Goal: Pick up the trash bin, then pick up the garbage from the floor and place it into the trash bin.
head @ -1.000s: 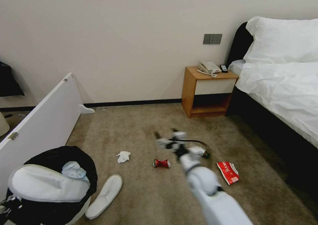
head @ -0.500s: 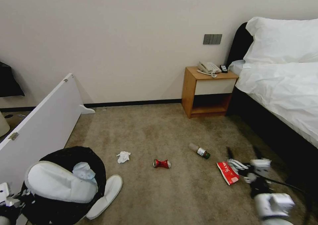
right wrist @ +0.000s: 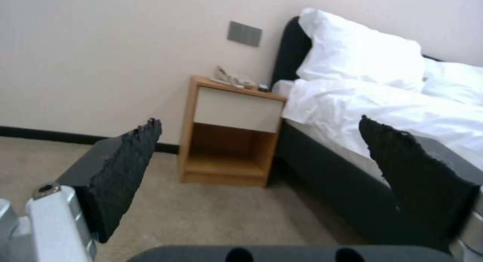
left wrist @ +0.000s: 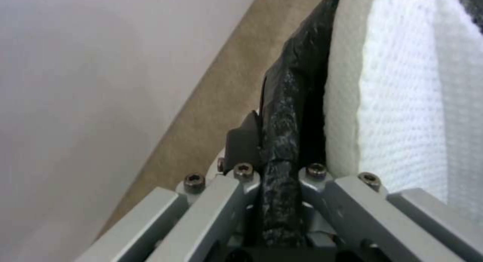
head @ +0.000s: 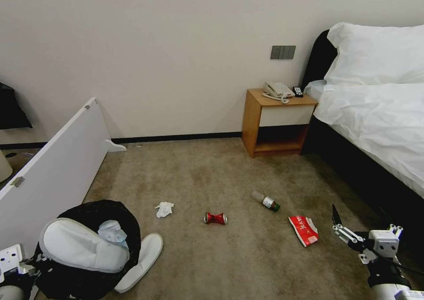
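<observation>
Five pieces of garbage lie loose on the carpet, all still to be placed into the trash bin; that bin hangs at my left side, my left gripper with its fingers pressed together on the bag-covered rim, one slipper and a tissue wad already inside. A second slipper lies touching the bin's base; a crumpled tissue is just beyond it; the crushed red can lies farther out; the bottle farther still; the red packet is farthest, near my right gripper, whose fingers are spread wide and empty. I judge everything light; the slipper soft and best pinched at its edge; the can stiff, taken at its crushed waist; the bottle smooth and prone to roll, gripped across its body; the packet flat and slippery, needing a raised edge.
</observation>
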Robot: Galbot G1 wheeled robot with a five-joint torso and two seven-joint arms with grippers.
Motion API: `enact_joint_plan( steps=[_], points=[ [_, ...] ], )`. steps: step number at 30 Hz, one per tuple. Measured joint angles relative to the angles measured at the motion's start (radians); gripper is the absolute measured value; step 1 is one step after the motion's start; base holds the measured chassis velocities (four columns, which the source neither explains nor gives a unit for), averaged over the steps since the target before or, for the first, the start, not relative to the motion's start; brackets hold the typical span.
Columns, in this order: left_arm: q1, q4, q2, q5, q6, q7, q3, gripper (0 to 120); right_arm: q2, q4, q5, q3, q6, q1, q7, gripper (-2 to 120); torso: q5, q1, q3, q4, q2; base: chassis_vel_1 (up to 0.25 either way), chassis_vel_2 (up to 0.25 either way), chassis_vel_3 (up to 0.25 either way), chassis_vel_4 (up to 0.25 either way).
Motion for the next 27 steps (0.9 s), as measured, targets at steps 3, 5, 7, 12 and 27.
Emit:
enact_joint_plan(
  steps=[3, 5, 7, 12, 27],
  points=[
    [0.007, 0.0, 0.002, 0.02, -0.02, 0.007, 0.005, 3, 0.005, -0.022, -0.023, -0.007, 0.04, -0.007, -0.027, 100, 0.0, 0.0, 0.0, 0.0002, 0.0, 0.0, 0.0, 0.0, 0.0],
    [0.007, 0.0, 0.002, 0.021, -0.024, 0.007, 0.005, 3, 0.006, -0.025, -0.028, -0.011, 0.045, -0.011, -0.033, 100, -0.0001, 0.0, 0.0, 0.0, 0.0, 0.0, 0.0, 0.0, 0.0],
    [0.007, 0.0, 0.003, 0.022, -0.03, 0.008, 0.005, 3, 0.009, -0.028, -0.032, -0.02, 0.051, -0.017, -0.04, 100, 0.0, 0.0, 0.0, -0.0003, 0.0, 0.0, 0.0, 0.0, 0.0],
    [0.005, 0.008, 0.002, 0.018, -0.041, 0.006, 0.005, 3, 0.02, -0.054, -0.042, -0.039, 0.064, -0.013, -0.057, 100, 0.0, 0.0, 0.0, 0.0, 0.0, 0.0, 0.0, 0.0, 0.0],
    [0.008, 0.011, -0.003, 0.005, -0.056, -0.006, 0.008, 3, 0.026, -0.078, -0.053, -0.059, 0.073, -0.008, -0.07, 100, 0.0, 0.0, 0.0, 0.0, 0.0, 0.0, 0.0, 0.0, 0.0]
  ],
)
